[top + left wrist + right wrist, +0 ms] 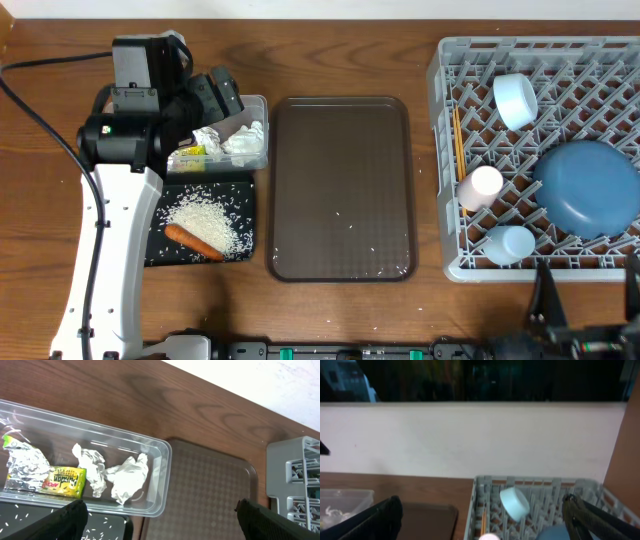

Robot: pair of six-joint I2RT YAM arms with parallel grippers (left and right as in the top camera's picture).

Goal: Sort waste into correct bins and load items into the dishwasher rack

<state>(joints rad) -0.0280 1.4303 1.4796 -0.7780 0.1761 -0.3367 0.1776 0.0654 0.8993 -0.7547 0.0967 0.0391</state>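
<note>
While the left gripper (222, 98) hangs above the clear tub (262, 130), the overhead view shows napkins (243, 140) and a wrapper (195, 153) inside that tub. Rice (205, 218) and a carrot (192, 238) lie in the black tray (160, 252) just nearer. The blue plate (585, 185), bowl (516, 100), pinkish-white cup (482, 187), light blue cup (508, 243) and chopsticks (459, 140) sit in the dishwasher rack (440, 60) at right. A few stray grains (350, 226) lie on the brown serving tray (340, 120), to the right of the left gripper and nearer. That tray's long axis runs far to near, and the left arm looks the closer one.

From the left wrist, the fingers (60, 522) are spread wide with nothing between them. The tub stretches left to right below, with the brown serving tray's corner to its right.

From the right wrist, the right gripper (481, 510) is also spread and empty. It looks over the rack, with the waste well off to its left.
</note>
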